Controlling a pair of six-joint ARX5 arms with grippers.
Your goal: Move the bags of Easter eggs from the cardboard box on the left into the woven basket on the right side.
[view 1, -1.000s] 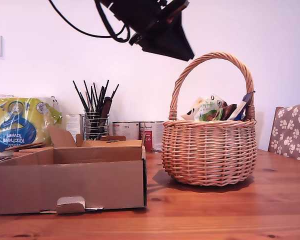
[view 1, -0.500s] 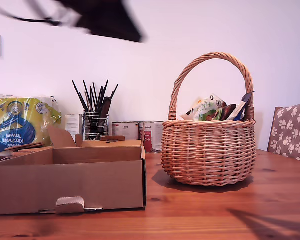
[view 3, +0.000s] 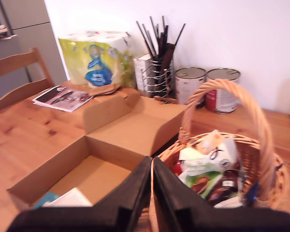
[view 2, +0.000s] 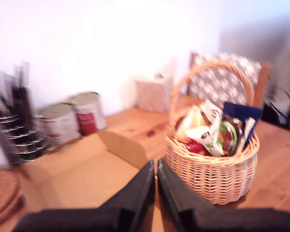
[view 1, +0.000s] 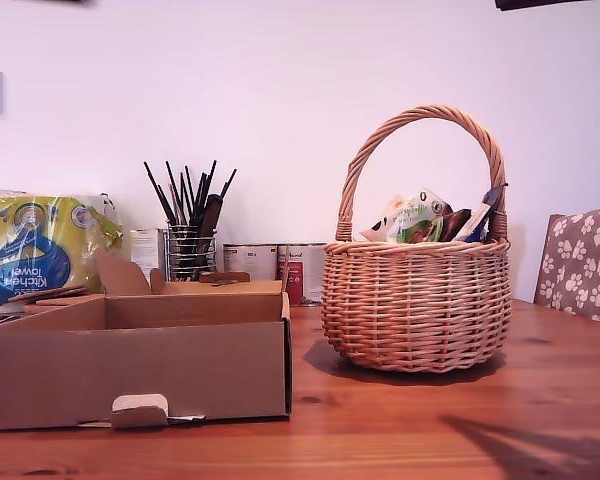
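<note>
My first gripper (view 2: 156, 166) hangs high over the table (view 1: 400, 420), looking down at the basket (view 1: 416, 305). Its two black fingers are pressed together with nothing between them. My second gripper (view 3: 151, 166) is up high too, between the box (view 1: 140, 365) and the basket, and its jaws are also closed on nothing.

In the exterior view my arms are almost cut off. Only dark bits show at the top edge, one near one o'clock and a fainter one at the far left, and I cannot tell which arm each is.

The bags of eggs (view 1: 412, 217) stick out of the basket's top. The white and green bag (view 3: 203, 166) lies on the pile, and the dark blue one (view 2: 240, 118) leans at the rim.

The basket stands at three o'clock from the box in the exterior view. The first wrist view is blurry. Something flat and pale (view 3: 67, 198) lies in the box, half hidden.
</note>
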